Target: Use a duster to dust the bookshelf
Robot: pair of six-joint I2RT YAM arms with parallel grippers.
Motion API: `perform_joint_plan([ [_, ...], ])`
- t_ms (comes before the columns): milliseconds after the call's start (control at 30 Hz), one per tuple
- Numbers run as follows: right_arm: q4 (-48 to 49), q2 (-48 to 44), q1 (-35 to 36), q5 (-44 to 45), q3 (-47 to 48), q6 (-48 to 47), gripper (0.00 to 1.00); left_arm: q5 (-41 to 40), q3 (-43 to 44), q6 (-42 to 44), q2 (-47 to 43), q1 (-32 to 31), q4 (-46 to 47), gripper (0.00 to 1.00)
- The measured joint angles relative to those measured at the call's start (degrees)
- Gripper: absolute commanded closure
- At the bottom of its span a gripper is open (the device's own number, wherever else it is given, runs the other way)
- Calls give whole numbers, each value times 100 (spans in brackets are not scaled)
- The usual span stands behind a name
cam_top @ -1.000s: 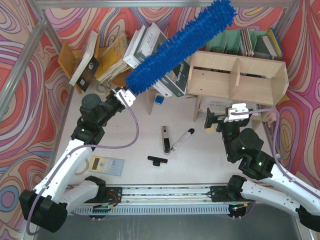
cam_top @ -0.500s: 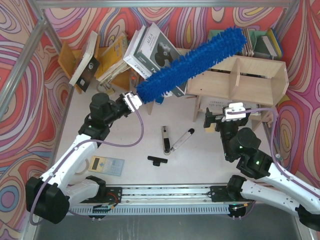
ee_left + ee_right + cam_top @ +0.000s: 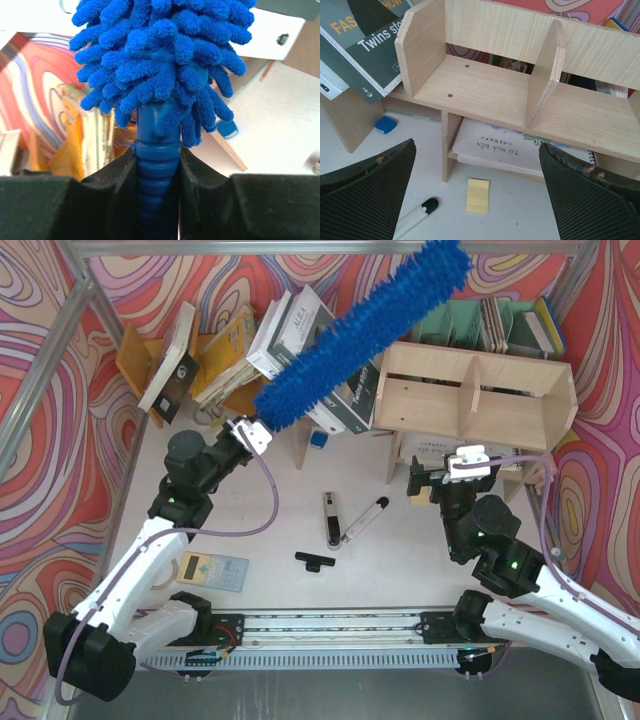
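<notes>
- My left gripper (image 3: pixel 157 175) is pinching the duster (image 3: pixel 355 335) by its ribbed blue handle, with both pads pressed against it just below the fluff.
- I'm holding the duster raised and slanted, running from my left gripper up toward the far right.
- It's crossing over the leaning books (image 3: pixel 290 330), and its tip is sitting at the top edge of the overhead view, past the far left corner of the bookshelf (image 3: pixel 480 400).
- I can't tell whether the fluff is touching the shelf or the books.
- The bookshelf is standing on the right far side of the table (image 3: pixel 400 560), with an upright divider (image 3: pixel 545 75) splitting its top level.
- A white book (image 3: pixel 505 145) is lying on its lower level.
- My right gripper (image 3: pixel 422 480) is hovering just in front of the bookshelf's near left end, jaws spread wide and gripping nothing.
- A yellow sticky note (image 3: pixel 478 196) and a marker (image 3: pixel 365 518) are lying on the table below it.
</notes>
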Motion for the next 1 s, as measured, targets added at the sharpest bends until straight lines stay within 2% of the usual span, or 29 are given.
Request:
perform_joint_plan([
  [200,0,0,0,0,0,0,1,-214,-11,-98,-310,114,282,100],
  [467,0,0,0,0,0,0,1,144,-11,-131,-63,114,232,100],
  [700,0,0,0,0,0,0,1,549,4,87,339,-107,-356,100],
  [1000,0,-35,0,-2,0,0,1,573,81,509,719,-479,-1010,100],
])
